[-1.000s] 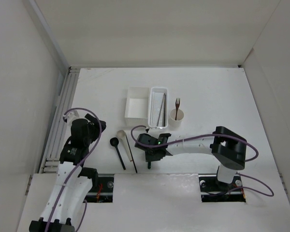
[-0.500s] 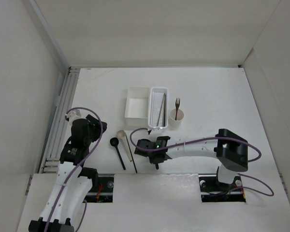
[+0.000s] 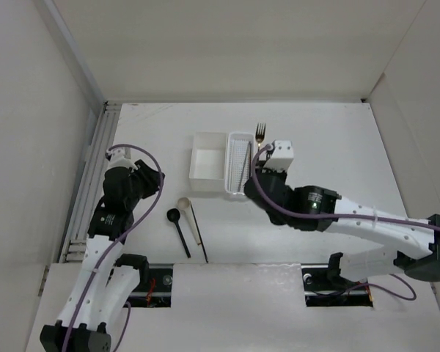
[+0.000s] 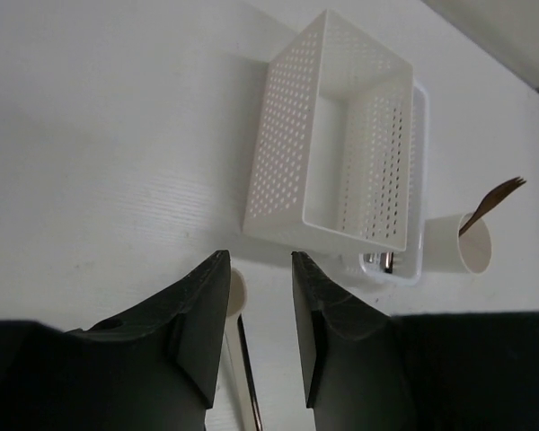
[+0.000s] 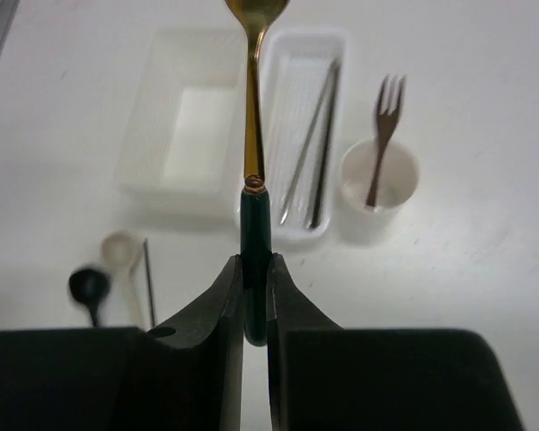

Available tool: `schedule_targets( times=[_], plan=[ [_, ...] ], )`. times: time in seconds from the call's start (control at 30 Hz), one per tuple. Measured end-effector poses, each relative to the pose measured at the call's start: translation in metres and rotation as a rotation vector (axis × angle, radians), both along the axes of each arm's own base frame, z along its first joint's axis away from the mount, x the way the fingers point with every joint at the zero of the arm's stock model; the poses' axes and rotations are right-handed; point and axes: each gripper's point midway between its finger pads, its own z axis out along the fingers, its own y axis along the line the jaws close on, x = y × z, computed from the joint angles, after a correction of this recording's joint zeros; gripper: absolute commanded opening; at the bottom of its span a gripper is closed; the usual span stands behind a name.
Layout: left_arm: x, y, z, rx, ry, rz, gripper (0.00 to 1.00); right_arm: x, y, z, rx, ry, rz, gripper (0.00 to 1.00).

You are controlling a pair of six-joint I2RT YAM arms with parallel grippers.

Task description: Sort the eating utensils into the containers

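white table (image 3: 330,139), rectangular box (image 3: 193,163) touching perforated basket (image 3: 240,135), cream cup (image 5: 378,201) beside it, black spoon (image 3: 180,230), beige spoon (image 3: 184,204), black chopstick (image 3: 200,236)

No legible text, labels or numbers anywhere.

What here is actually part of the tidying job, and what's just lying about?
Part of the job:
gold fork with black handle, held in the right gripper
black spoon, beige spoon and thin black chopstick on the table
small brown fork in the round cream cup
metal chopsticks in the narrow perforated basket
perforated rectangular white box

Just there:
purple cables on the arms
metal rails at the table's left edge
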Motion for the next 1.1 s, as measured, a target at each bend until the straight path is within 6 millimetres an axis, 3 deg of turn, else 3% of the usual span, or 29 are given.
schedule_targets(
  times=[0.1,0.23,0.43,0.57,0.7,0.9,1.1],
  plan=[
    [0.001,-0.007,-0.013,0.009,0.049,-0.052,0.29,0.046,-0.031,0.008,-0.029,-0.083,-0.100,0.00],
    [0.000,-0.016,-0.021,0.015,0.081,-0.103,0.29,0.094,-0.072,-0.015,-0.125,-0.116,-0.165,0.00],
    [0.001,-0.021,-0.029,0.023,0.110,-0.136,0.29,0.134,-0.086,-0.046,-0.126,-0.164,-0.070,0.00],
    [0.004,-0.021,-0.032,0.029,0.115,-0.138,0.29,0.148,-0.089,-0.061,-0.092,-0.204,0.015,0.00],
    [0.006,-0.022,-0.032,0.028,0.111,-0.139,0.29,0.155,-0.074,-0.068,-0.075,-0.233,0.108,0.00],
    [0.009,-0.021,-0.033,0.033,0.112,-0.131,0.31,0.150,-0.059,-0.096,-0.052,-0.229,0.195,0.00],
    [0.010,-0.020,-0.033,0.036,0.109,-0.125,0.31,0.142,-0.062,-0.126,-0.043,-0.186,0.198,0.00]
  ],
)
